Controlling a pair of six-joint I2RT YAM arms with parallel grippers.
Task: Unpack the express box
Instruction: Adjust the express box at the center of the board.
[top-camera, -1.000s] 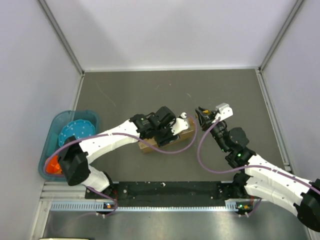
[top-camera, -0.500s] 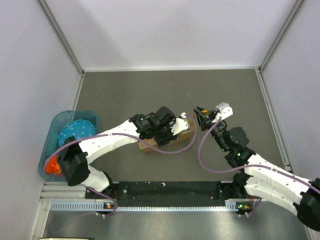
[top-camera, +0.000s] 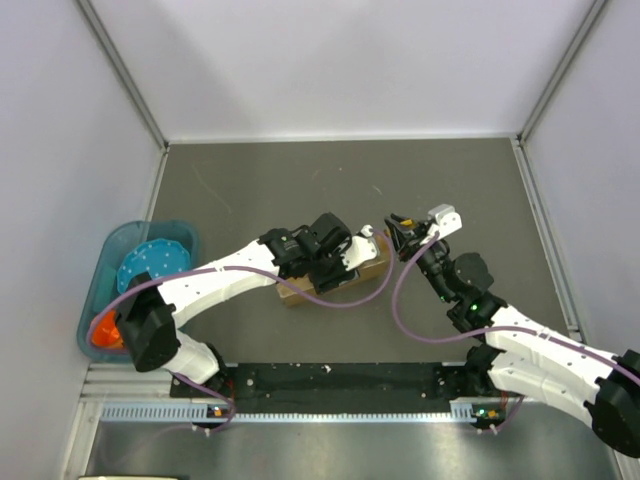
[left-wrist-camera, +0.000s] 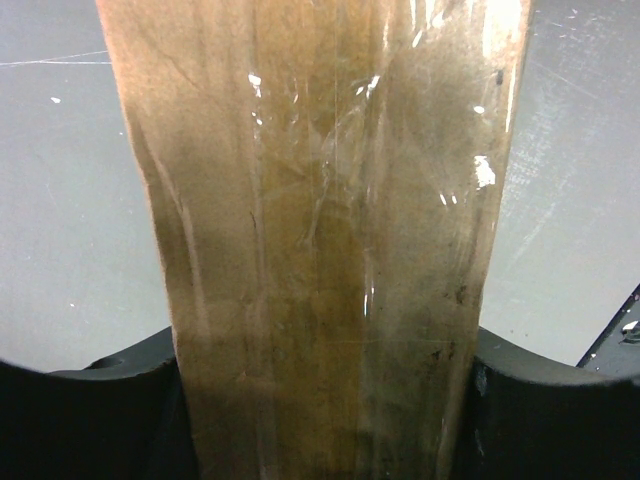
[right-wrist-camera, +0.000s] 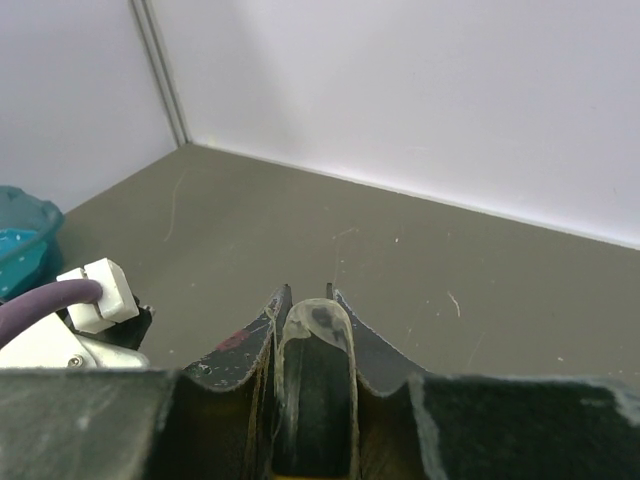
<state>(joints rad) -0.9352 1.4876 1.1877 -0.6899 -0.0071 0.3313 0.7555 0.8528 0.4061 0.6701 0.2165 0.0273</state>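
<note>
Left hand (top-camera: 345, 250) was clamped across the express box (left-wrist-camera: 320, 250), its two dark fingers (left-wrist-camera: 90, 420) pressed against opposite sides of the brown cardboard at the bottom of the wrist view. The box lay on the grey table (top-camera: 330, 180) in the middle of the top view, partly hidden under that arm. A strip of clear tape (left-wrist-camera: 400, 150) ran lengthwise over the face towards the camera, glossy and apparently uncut.

Right hand (top-camera: 400, 232) hovered just beside the box's right end, its fingers closed on a slim tool (right-wrist-camera: 315, 380) with a rounded dark tip. This was probably the knife, though too little of it showed to be sure. The wrist view looked out over bare table towards the back wall, so whether the tip touched the cardboard could not be told.

By these pictures, the work was early. The box was braced and a cutter appeared to be in hand, but the seal looked whole. No flap was lifted and nothing had been taken out. Slitting the tape, opening the flaps and emptying the box all remained.
</note>
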